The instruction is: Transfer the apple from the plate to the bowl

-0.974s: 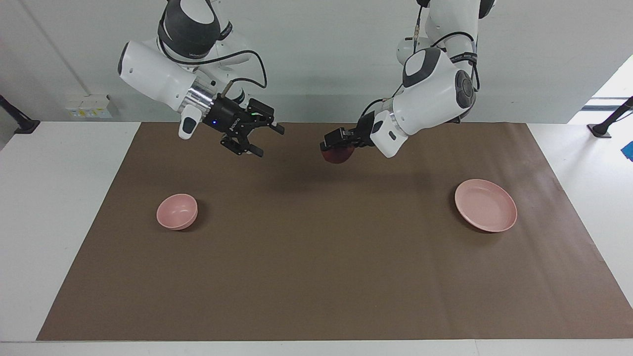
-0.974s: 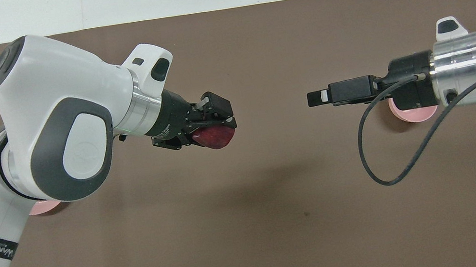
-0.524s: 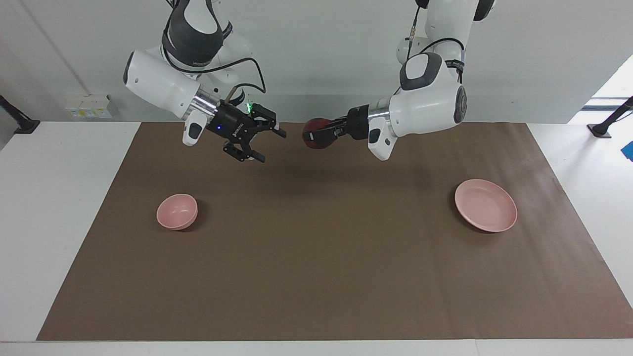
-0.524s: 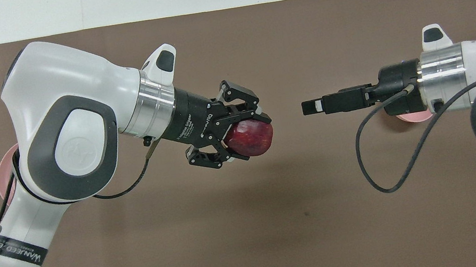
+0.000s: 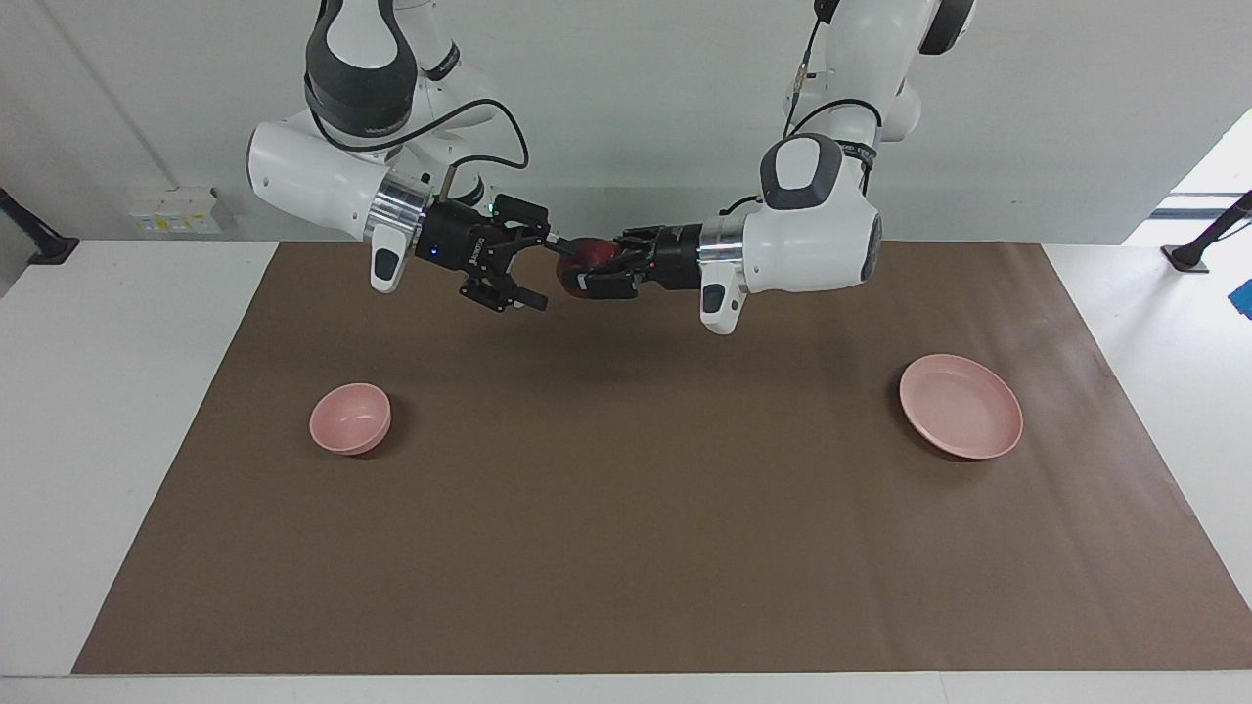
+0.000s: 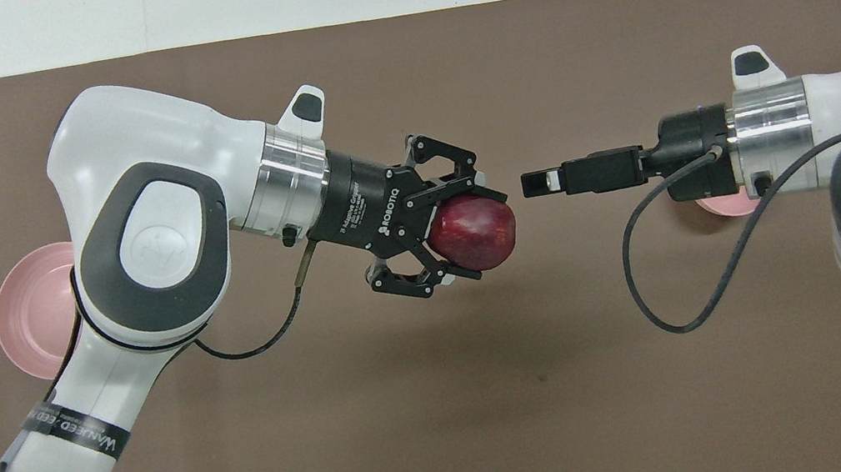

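The left gripper [image 6: 462,233] is up in the air over the middle of the brown mat [image 5: 626,548], on the side near the robots. Its fingers [image 6: 454,180] are pinching the dark red apple [image 6: 475,232] from two sides, so the apple is lifted off the surface and rests on neither dish. In the facing view the apple [image 5: 579,258] shows only partly between the two black grippers.

The right gripper [image 5: 536,272] is held level at about the same height and points toward the apple. Its fingers [image 5: 533,302] are spread apart, and their tips are just beside the apple; I cannot tell if they touch it. In the overhead view a small gap shows between this gripper [image 6: 539,183] and the fruit.

The pale pink plate [image 5: 961,406] lies on the mat toward the left arm's end of the surface. The smaller pink bowl [image 5: 350,418] stands toward the right arm's end, well apart from the plate.
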`<state>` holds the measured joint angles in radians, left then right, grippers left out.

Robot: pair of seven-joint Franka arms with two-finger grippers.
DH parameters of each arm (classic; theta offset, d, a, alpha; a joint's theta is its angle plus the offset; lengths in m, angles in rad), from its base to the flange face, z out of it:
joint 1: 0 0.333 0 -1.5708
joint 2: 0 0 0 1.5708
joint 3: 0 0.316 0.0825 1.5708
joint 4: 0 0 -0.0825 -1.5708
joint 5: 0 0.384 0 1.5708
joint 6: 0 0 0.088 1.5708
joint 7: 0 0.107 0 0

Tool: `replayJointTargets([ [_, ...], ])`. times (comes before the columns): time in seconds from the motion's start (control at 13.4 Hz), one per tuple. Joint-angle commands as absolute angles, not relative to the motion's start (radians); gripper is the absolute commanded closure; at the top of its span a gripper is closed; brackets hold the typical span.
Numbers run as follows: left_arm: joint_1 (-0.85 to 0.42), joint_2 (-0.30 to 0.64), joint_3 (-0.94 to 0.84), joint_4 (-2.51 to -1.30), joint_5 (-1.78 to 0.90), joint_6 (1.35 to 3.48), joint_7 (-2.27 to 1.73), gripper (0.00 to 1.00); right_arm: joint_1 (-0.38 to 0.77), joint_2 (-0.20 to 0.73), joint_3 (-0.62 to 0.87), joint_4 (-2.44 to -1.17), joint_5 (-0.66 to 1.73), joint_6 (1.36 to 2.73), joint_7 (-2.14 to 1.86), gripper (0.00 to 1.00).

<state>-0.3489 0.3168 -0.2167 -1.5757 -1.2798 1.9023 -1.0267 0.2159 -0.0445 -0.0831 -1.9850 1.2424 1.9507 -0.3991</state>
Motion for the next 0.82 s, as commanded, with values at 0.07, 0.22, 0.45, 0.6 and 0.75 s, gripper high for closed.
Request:
replayJointTargets([
  [0.07,-0.359,0.307,-0.238,-1.585,-1.351,1.979,-1.054,1.0,0.206,-0.095,-0.083,-2.045,1.276,1.927,-0.408,0.0],
  [0.22,-0.359,0.307,-0.238,-1.585,-1.365,1.985,-1.052,1.0,0.206,-0.103,-0.083,-2.057,1.27,1.919,-0.414,0.0],
  [0.45,-0.364,0.308,-0.244,-1.585,-1.367,2.019,-1.052,1.0,0.193,-0.106,-0.083,-2.059,1.264,1.898,-0.41,0.0],
  [0.6,-0.364,0.307,-0.271,-1.585,-1.376,2.048,-1.052,1.0,0.193,-0.107,-0.083,-2.06,1.264,1.891,-0.405,0.0],
  [0.75,-0.364,0.307,-0.276,-1.585,-1.376,2.049,-1.052,1.0,0.195,-0.107,-0.083,-2.059,1.264,1.891,-0.396,0.29],
])
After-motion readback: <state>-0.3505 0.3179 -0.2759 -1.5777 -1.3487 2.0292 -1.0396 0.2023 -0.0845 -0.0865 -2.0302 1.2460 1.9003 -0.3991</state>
